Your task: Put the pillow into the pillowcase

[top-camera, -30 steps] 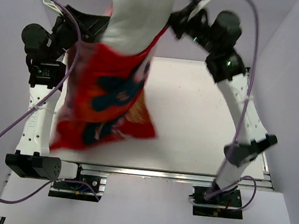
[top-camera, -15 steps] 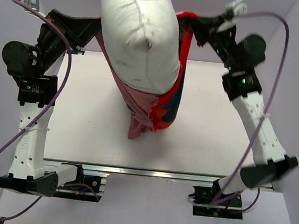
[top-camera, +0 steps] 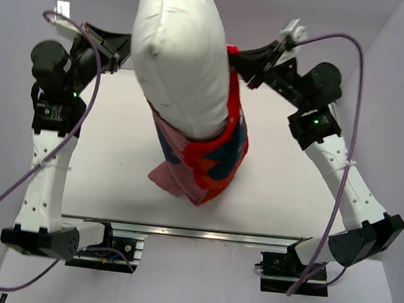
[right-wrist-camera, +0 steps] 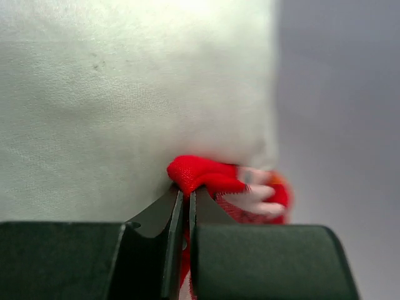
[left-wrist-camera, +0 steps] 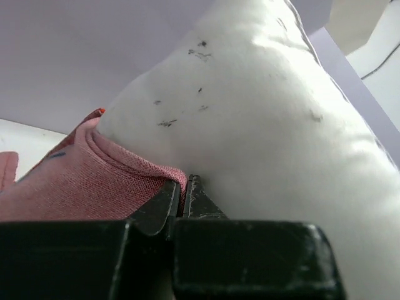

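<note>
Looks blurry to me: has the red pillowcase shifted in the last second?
Yes. The pillowcase swung right, from the left edge of the table toward its middle.

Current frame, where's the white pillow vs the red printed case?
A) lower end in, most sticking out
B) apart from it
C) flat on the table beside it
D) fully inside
A: the plump white rectangular pillow bulges out above the limp red printed fabric pillowcase wrapping its lower end; the left arm's fingers and right arm's fingers pinch its edge.
</note>
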`<state>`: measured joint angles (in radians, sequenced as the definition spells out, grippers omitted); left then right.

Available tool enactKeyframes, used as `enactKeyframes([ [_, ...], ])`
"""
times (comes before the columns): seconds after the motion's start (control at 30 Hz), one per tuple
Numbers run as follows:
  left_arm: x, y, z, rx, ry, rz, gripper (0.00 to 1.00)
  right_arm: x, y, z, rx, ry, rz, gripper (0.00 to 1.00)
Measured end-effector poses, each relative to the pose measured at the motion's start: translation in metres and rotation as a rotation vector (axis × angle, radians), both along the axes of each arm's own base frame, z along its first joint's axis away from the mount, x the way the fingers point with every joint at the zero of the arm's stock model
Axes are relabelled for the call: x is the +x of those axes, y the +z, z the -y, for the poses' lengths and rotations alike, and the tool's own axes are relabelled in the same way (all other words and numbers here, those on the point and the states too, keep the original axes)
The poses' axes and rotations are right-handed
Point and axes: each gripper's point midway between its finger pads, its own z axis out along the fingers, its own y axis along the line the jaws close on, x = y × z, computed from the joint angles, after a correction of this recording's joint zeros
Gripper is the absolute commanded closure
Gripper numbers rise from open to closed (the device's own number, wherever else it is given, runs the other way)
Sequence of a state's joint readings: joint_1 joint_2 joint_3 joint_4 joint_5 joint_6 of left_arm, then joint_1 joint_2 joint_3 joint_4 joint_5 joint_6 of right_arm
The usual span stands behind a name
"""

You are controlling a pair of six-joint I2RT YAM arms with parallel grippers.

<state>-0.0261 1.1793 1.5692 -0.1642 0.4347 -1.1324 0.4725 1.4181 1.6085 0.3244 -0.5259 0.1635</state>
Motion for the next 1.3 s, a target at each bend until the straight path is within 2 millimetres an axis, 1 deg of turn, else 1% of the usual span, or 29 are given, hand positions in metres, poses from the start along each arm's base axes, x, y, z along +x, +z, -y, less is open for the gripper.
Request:
enactKeyframes([
  [0.03,0.004,0.003,0.003,0.007,-0.02,-0.013,1.0,-0.01,-0.006,-0.012,-0.015,0.042,-0.011,1.0],
  [0.1,0.013,0.016,0.01,0.021,-0.067,0.0,1.0,-0.015,-0.011,-0.024,-0.033,0.065,-0.034,1.0],
  [0.13,0.016,0.021,0.013,0.028,-0.09,0.013,1.0,-0.007,-0.007,-0.026,-0.035,0.062,-0.054,1.0],
  [0.23,0.013,0.024,0.02,0.045,-0.143,0.033,1.0,0.04,0.016,-0.017,-0.014,0.018,-0.083,1.0],
  [0.3,0.004,0.022,0.022,0.051,-0.154,0.037,1.0,0.053,0.007,-0.014,-0.023,0.033,-0.115,1.0],
  [0.33,-0.002,0.021,0.023,0.057,-0.165,0.037,1.0,0.05,-0.006,-0.017,-0.042,0.062,-0.138,1.0],
  [0.37,-0.008,0.02,0.025,0.063,-0.182,0.033,1.0,0.037,-0.019,-0.028,-0.07,0.1,-0.151,1.0],
  [0.43,-0.013,0.017,0.032,0.074,-0.22,0.029,1.0,-0.002,-0.043,-0.056,-0.124,0.179,-0.144,1.0],
  [0.5,-0.011,0.011,0.035,0.08,-0.25,0.012,1.0,-0.064,-0.059,-0.084,-0.166,0.287,-0.099,1.0],
  [0.57,0.0,0.008,0.033,0.074,-0.245,0.003,1.0,-0.11,-0.05,-0.095,-0.186,0.37,-0.037,1.0],
  [0.6,0.005,0.007,0.031,0.071,-0.24,0.003,1.0,-0.118,-0.042,-0.096,-0.188,0.387,-0.013,1.0],
  [0.63,0.008,0.007,0.031,0.069,-0.24,0.002,1.0,-0.114,-0.032,-0.093,-0.19,0.378,-0.007,1.0],
  [0.67,0.009,0.007,0.031,0.067,-0.242,0.001,1.0,-0.096,-0.018,-0.088,-0.182,0.34,0.001,1.0],
  [0.73,0.012,0.007,0.031,0.06,-0.235,0.01,1.0,-0.042,0.005,-0.076,-0.164,0.236,-0.014,1.0],
  [0.8,0.008,0.004,0.027,0.052,-0.214,0.024,1.0,0.028,0.032,-0.054,-0.124,0.093,-0.015,1.0],
  [0.87,-0.005,-0.001,0.028,0.051,-0.223,0.03,1.0,0.075,0.028,-0.034,-0.111,-0.006,-0.046,1.0],
  [0.9,-0.013,-0.002,0.031,0.054,-0.239,0.034,1.0,0.085,0.016,-0.029,-0.125,-0.025,-0.087,1.0],
  [0.93,-0.022,0.0,0.034,0.06,-0.262,0.049,1.0,0.084,0.001,-0.032,-0.15,-0.024,-0.127,1.0],
  [0.97,-0.028,0.003,0.038,0.065,-0.282,0.065,1.0,0.071,-0.017,-0.043,-0.184,-0.012,-0.15,1.0],
  [1.0,-0.031,0.005,0.042,0.07,-0.305,0.08,1.0,0.048,-0.035,-0.057,-0.221,0.01,-0.17,1.0],
  [1.03,-0.032,0.004,0.046,0.077,-0.329,0.082,1.0,0.006,-0.061,-0.075,-0.275,0.068,-0.184,1.0],
  [1.07,-0.031,-0.004,0.05,0.085,-0.371,0.054,1.0,-0.036,-0.075,-0.092,-0.311,0.116,-0.149,1.0],
  [1.1,-0.03,-0.01,0.054,0.089,-0.41,0.027,1.0,-0.081,-0.08,-0.104,-0.34,0.164,-0.099,1.0],
  [1.13,-0.025,-0.011,0.054,0.088,-0.421,0.017,1.0,-0.113,-0.074,-0.107,-0.35,0.195,-0.041,1.0],
  [1.17,-0.016,-0.009,0.054,0.084,-0.416,0.019,1.0,-0.13,-0.062,-0.104,-0.342,0.218,0.004,1.0],
  [1.2,-0.007,-0.004,0.053,0.083,-0.407,0.035,1.0,-0.136,-0.046,-0.097,-0.324,0.226,0.037,1.0],
  [1.23,-0.002,-0.001,0.052,0.081,-0.398,0.045,1.0,-0.122,-0.024,-0.084,-0.294,0.199,0.055,1.0],
  [1.27,0.004,0.0,0.051,0.078,-0.389,0.048,1.0,-0.103,-0.005,-0.075,-0.263,0.167,0.067,1.0],
  [1.3,0.01,-0.001,0.05,0.071,-0.372,0.04,1.0,-0.072,0.016,-0.064,-0.229,0.105,0.075,1.0],
])
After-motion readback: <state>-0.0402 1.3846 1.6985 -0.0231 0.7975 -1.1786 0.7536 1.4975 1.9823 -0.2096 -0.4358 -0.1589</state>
